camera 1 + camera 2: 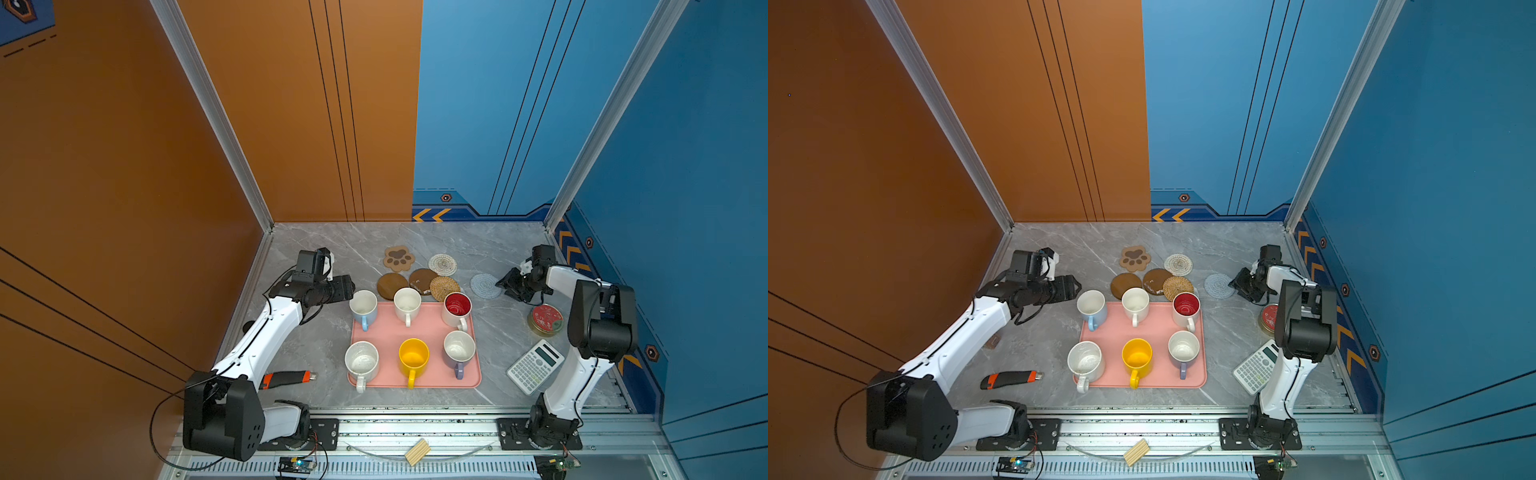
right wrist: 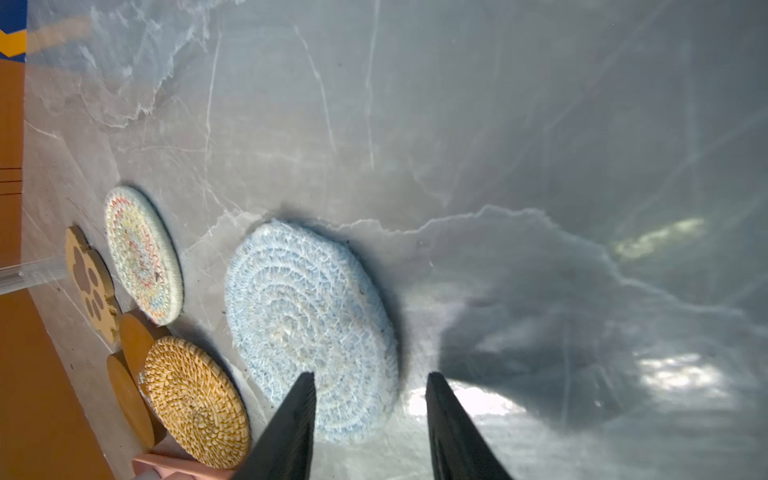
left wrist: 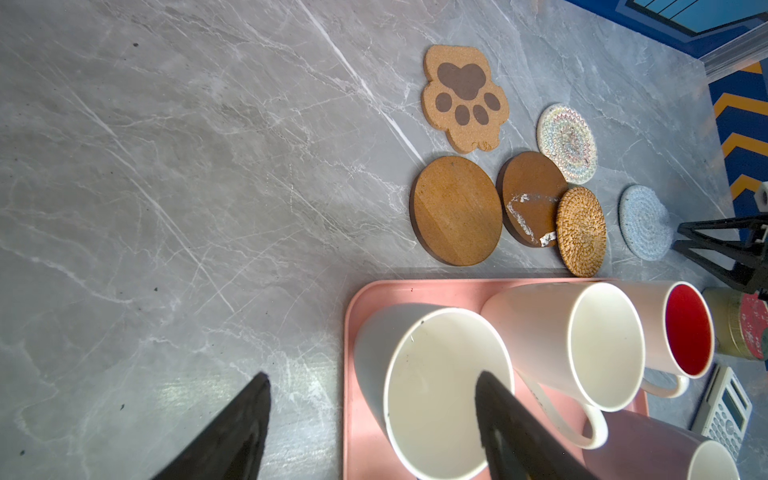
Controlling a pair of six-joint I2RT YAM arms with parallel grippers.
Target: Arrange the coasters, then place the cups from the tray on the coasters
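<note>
Six cups stand on the pink tray [image 1: 432, 324]: light blue [image 1: 363, 307], plain white [image 1: 407, 303], red-lined [image 1: 457, 306], speckled [image 1: 361, 361], yellow [image 1: 413, 357], lavender [image 1: 459, 349]. Behind the tray lie the coasters: paw [image 1: 398, 258], cream woven [image 1: 442, 264], two wooden discs [image 1: 390, 285], rattan [image 1: 444, 287] overlapping a disc. The pale blue coaster [image 2: 307, 316] lies flat, apart to the right. My right gripper [image 2: 372, 376] is open at its near edge, holding nothing. My left gripper [image 3: 372, 376] is open, one finger over the light blue cup's [image 3: 440, 390] mouth, the other outside the tray.
A red-topped tin [image 1: 545, 319] and a white calculator [image 1: 535, 365] sit right of the tray, near the right arm. An orange-and-black knife [image 1: 286, 379] lies left of the tray. Walls close in the table at the left, back and right.
</note>
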